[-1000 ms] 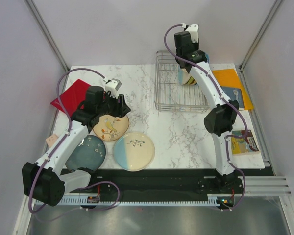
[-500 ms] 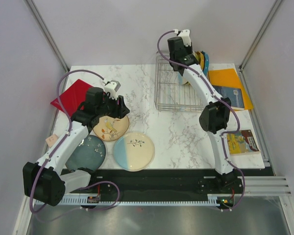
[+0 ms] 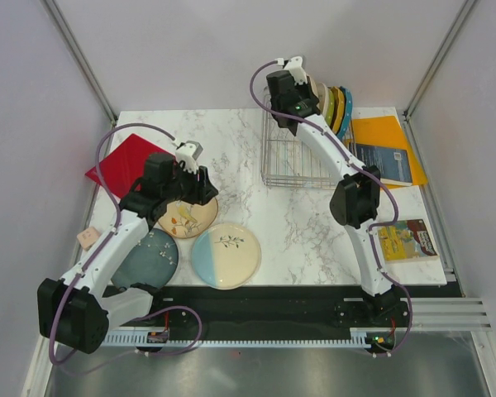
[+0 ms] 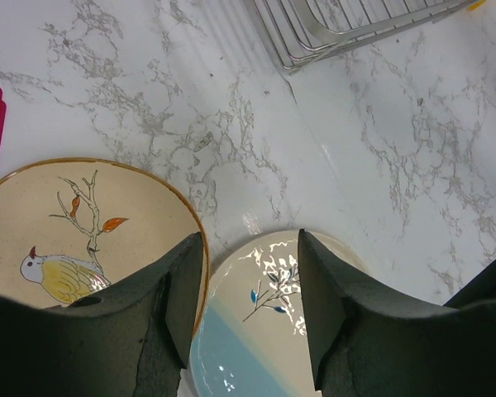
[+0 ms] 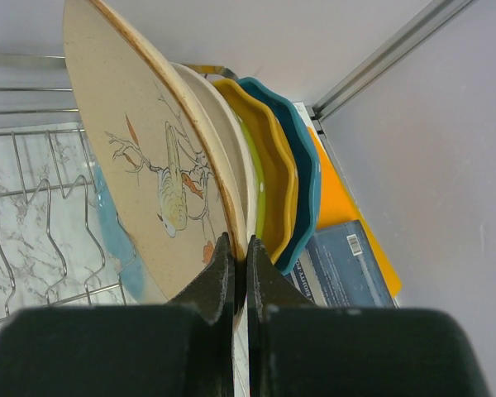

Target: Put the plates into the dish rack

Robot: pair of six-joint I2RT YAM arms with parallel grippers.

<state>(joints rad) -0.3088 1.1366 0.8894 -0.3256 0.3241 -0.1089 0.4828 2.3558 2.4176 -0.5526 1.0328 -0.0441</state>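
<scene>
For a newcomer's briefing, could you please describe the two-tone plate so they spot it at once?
On the marble table, at its near left, three plates lie flat together. Take the rightmost plate: half light blue, half cream with a small branch, unlike the dark speckled plate and the bird plate beside it.

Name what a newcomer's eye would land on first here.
Over the rack's far side, the right end effector pinches a bird plate on edge, with a yellow dish and a teal dish fanned behind it. At near left, the open left end effector hovers over a second bird plate and a blue-cream plate lying flat on the table.
</scene>
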